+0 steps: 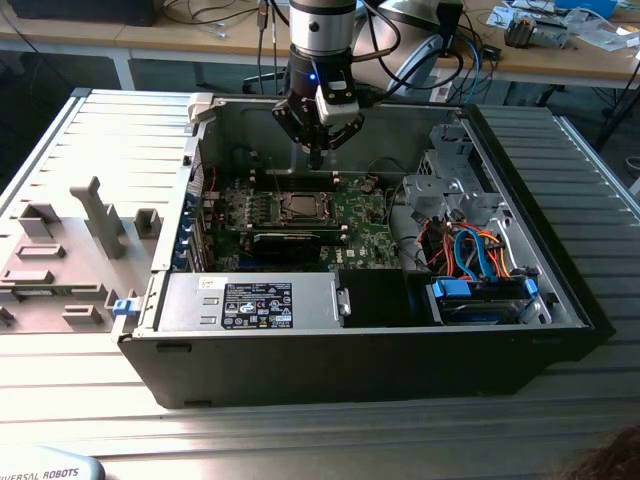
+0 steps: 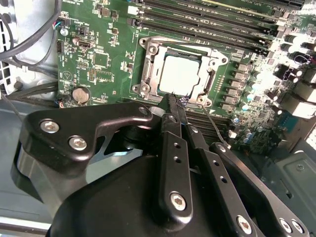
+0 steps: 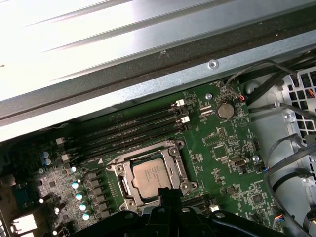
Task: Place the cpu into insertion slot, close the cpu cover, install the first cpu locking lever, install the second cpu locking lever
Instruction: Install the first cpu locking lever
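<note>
Setting: ribbed metal table (image 1: 560, 400) carried an open computer case (image 1: 350, 370), with cluttered desks behind.
Exterior view, arm: the arm (image 1: 322, 30) hung straight down into the case, and the gripper (image 1: 317, 155) pointed at the green board (image 1: 365, 215), just above the socket (image 1: 281, 207).
Exterior view, chip: the chip (image 1: 300, 208) lay inside the socket.
Second wrist view, chip: the chip (image 2: 178, 75) sat flat, and the cover (image 2: 154, 74) looked lowered around it.
Second wrist view, gripper: the gripper (image 2: 176, 101) had its fingers drawn together, tips at the socket's edge, away from the free end of a thin wire lever (image 2: 212, 129). They were not pinching it.
First wrist view: the gripper (image 3: 170, 195) stood at the socket's edge, next to the chip (image 3: 152, 177).
Step in hand: probably the first lever.
Doing it well: get the tips on the lever's end and push steadily, clear of the memory slots (image 2: 207, 19).
</note>
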Motion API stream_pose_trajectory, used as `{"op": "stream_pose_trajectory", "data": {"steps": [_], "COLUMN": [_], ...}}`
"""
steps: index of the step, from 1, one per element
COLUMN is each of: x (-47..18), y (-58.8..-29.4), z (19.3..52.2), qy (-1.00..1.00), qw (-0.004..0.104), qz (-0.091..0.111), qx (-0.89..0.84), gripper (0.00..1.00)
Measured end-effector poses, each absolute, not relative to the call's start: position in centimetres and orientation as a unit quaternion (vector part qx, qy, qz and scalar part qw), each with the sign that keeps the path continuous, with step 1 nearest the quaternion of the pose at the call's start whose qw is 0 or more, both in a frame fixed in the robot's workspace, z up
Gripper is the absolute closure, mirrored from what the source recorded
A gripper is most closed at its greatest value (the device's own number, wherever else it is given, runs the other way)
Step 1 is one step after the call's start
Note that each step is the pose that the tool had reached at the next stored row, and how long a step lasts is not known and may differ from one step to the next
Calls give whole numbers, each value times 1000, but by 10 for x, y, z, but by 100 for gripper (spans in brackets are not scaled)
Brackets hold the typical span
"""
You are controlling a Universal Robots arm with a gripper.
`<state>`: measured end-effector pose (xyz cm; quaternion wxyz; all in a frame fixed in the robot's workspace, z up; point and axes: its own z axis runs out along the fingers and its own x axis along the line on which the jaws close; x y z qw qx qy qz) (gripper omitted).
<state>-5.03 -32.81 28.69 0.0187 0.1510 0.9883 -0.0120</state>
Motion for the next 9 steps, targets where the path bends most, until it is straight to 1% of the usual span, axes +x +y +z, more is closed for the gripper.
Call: {"op": "stream_pose_trajectory", "data": {"steps": [9], "x": [-50], "y": [-328], "z": [287], "qy": [989], "qw": [19], "qz": [-12], "qx": [147], "gripper": [89]}}
